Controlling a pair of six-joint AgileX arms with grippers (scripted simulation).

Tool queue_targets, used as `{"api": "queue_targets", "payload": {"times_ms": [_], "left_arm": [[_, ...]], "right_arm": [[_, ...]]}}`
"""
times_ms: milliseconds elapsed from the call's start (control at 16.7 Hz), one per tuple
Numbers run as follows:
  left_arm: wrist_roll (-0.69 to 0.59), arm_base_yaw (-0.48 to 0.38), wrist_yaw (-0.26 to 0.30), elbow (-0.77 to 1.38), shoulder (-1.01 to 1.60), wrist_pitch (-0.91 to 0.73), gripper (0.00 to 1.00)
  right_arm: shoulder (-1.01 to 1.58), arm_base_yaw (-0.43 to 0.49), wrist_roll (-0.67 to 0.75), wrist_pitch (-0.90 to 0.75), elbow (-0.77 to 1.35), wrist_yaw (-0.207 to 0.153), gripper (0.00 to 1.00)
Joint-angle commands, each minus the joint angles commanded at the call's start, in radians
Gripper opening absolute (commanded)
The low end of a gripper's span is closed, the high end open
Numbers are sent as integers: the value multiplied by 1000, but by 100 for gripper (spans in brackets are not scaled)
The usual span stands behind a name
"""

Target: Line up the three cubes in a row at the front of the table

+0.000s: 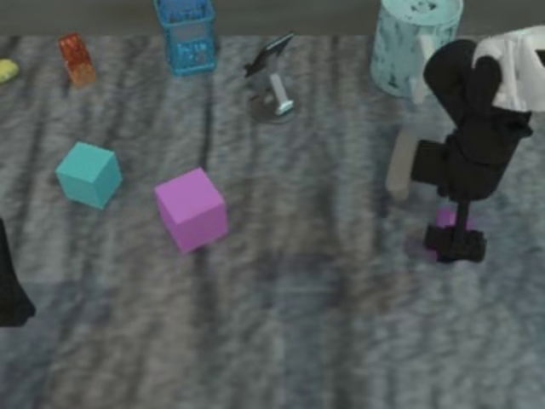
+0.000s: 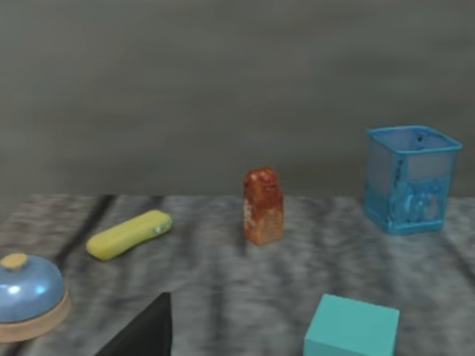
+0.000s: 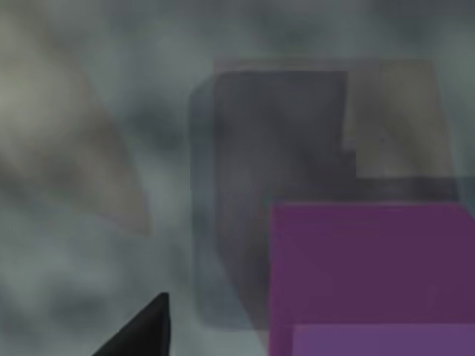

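Grey wood-grain table (image 1: 289, 341): large light-purple matte cube (image 1: 192, 209) is placed left of centre; slightly smaller teal matte cube (image 1: 88, 174) is set near it, farther left. Small magenta-purple cube (image 1: 444, 218) is found at the right, under the right gripper (image 1: 458, 245); grip cannot be told. Left gripper (image 1: 10, 290) is parked at the left edge, its opening likewise not discernible.
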Motion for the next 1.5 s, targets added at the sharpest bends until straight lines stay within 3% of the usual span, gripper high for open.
{"api": "queue_targets", "payload": {"times_ms": [420,1200,1500], "left_arm": [[0,0,0,0,0,0,100],[0,0,0,0,0,0,100],[0,0,0,0,0,0,100]], "right_arm": [[46,2,1,94,-60,0,100],[46,2,1,94,-60,0,2],[46,2,1,94,-60,0,0]]}}
